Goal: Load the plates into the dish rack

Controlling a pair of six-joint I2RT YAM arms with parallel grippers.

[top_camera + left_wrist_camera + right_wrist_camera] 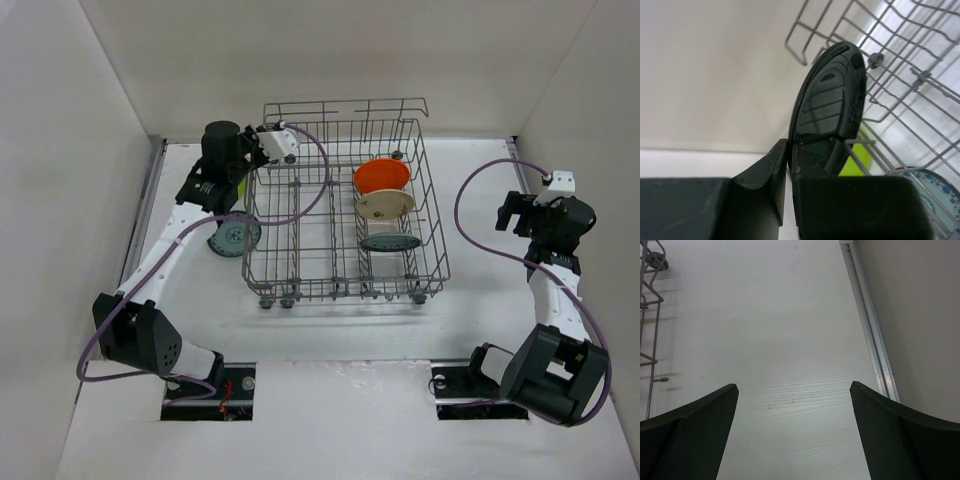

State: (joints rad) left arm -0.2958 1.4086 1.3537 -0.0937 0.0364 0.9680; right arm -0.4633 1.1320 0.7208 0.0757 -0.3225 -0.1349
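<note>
Now the left claw [789,150] pinches a glossy black plate [832,100] by its lower rim, fingers nearly closed on it. Round, smooth and reflective, the plate stands on edge, rising away from the claw beside the grey wire rack [300,215]. Past it peek a lime plate [857,155] and a patterned teal plate [935,190]. The right claw [793,385] gapes wide above the matte white surface [790,315], with the rack off to its left.
</note>
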